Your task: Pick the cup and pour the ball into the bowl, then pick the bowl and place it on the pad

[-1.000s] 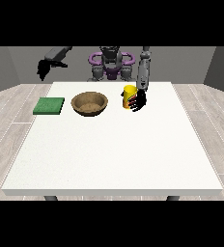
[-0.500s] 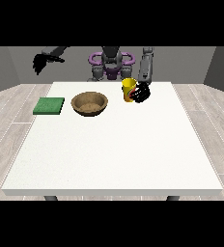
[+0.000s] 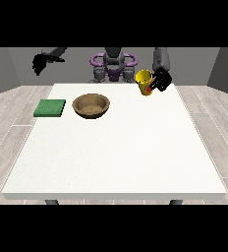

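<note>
Hand at the view's right is curled round the yellow cup, holding it off the table, up and to the right of the bowl. We'd carry it level till it's over the bowl, then tip slowly w/ the mouth toward the bowl centre. Cup's long axis looks near upright, mouth up, maybe a slight lean. Ball not visible. Pad lies just left of the bowl. The other hand hangs well up-left of the bowl; fingers: can't tell.
</note>
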Motion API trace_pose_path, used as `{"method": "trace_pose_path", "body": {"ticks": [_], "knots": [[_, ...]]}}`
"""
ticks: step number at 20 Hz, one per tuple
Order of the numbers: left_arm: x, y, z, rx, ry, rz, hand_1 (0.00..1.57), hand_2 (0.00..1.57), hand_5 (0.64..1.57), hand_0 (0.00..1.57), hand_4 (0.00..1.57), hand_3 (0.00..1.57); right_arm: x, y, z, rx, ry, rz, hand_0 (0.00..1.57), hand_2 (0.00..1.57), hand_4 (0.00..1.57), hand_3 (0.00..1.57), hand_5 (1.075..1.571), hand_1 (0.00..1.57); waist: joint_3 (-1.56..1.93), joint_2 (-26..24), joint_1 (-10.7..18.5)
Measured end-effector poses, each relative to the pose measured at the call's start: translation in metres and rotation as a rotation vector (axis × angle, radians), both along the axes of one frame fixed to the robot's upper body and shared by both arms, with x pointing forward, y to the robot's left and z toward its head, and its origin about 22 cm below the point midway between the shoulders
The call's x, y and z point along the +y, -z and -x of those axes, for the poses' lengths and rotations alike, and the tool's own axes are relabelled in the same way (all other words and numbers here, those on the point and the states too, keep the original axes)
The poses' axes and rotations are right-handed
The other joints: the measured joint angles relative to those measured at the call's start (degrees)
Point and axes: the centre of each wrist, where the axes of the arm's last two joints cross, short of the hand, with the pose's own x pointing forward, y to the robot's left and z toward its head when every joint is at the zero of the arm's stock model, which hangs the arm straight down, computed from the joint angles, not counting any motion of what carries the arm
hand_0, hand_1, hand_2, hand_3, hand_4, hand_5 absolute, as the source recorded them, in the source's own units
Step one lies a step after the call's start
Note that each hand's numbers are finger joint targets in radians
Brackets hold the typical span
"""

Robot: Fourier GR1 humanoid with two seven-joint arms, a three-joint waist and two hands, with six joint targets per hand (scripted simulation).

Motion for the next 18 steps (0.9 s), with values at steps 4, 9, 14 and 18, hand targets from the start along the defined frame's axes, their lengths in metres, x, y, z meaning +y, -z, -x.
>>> {"method": "trace_pose_path", "body": {"ticks": [4,9,14,18], "knots": [[-0.017,-0.016,-0.011,0.028,-0.012,-0.071,1.49,1.57,1.273,1.49,1.57,1.57,-0.008,0.004,0.001,0.013,0.009,-0.013,0.0,0.0,0.0,0.0,1.569,0.0,-0.07,-0.88,0.12],[-0.047,-0.022,-0.018,0.039,-0.028,-0.177,1.5,1.57,1.244,1.5,1.51,1.57,-0.018,0.003,0.001,0.027,0.003,-0.013,0.0,0.0,0.0,0.0,1.57,0.0,-0.09,-1.88,0.03],[-0.083,-0.039,-0.028,0.023,-0.024,-0.36,1.55,1.57,1.203,1.55,1.57,1.57,-0.025,0.009,0.003,0.037,0.002,-0.02,0.0,0.0,0.0,0.0,1.57,0.0,-0.05,-3.0,-0.2],[-0.115,-0.048,-0.033,0.0,-0.01,-0.557,1.51,1.57,1.378,1.51,1.41,1.57,-0.022,0.013,0.002,0.059,-0.01,-0.024,0.0,0.0,0.0,0.0,1.571,0.0,-0.02,-4.5,-0.92]]}}
